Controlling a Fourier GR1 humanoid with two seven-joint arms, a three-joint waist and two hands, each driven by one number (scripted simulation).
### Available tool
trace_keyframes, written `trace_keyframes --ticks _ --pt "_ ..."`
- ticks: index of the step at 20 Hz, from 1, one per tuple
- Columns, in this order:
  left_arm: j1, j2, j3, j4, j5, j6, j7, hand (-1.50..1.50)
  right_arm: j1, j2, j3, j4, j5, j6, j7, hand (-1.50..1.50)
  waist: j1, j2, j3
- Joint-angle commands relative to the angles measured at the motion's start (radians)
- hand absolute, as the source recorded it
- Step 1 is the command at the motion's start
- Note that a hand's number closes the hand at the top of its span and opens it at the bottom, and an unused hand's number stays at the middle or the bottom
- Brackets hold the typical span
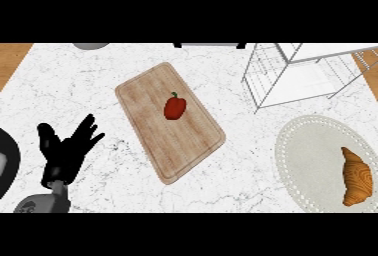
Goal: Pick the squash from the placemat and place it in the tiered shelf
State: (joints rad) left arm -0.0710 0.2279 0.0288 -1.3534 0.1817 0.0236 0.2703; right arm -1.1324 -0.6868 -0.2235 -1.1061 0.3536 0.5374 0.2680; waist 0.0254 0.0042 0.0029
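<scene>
The squash [356, 176] lay on the placemat [310, 150] at the right side of the counter [88, 90], close to the view's right edge. It was orange-brown, long and narrow, with a pointed upper end, a slight curve along its length and a wider lower part; faint ridges or bands ran across its surface, and its lower end reached nearly to the bottom of the view. The placemat under it was a pale, off-white oval with a ring of small dots near its rim, and it was partly cut off by the right edge. Above the placemat, at the upper right, stood the shelf [273, 75], a white wire frame with a flat white tier at its top, well apart from the squash. In the middle of the white marbled counter lay a wooden board [155, 145], set at a slant, and on it rested a red pepper [175, 107] with a small green stem. The left hand [65, 150] showed at the lower left, resting over the counter with its fingers spread and straight, holding nothing and touching no object. The right hand did not show. A dark, rounded object [6, 165] was cut off by the left edge, just beside the left hand; what it was could not be told.
</scene>
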Motion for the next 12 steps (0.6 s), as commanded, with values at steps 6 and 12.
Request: trace_keyframes --ticks 6,12 --pt "0.026 -0.019 -0.013 0.009 -0.020 -0.010 -0.003 0.00 -0.069 0.035 0.051 0.283 0.131 -0.156 -0.233 1.50 0.000 0.004 -0.003" --pt "-0.035 -0.031 0.010 0.061 -0.022 0.009 0.015 0.00 -0.124 0.062 0.062 0.416 0.183 -0.235 -0.318 1.50 -0.006 0.004 -0.003"
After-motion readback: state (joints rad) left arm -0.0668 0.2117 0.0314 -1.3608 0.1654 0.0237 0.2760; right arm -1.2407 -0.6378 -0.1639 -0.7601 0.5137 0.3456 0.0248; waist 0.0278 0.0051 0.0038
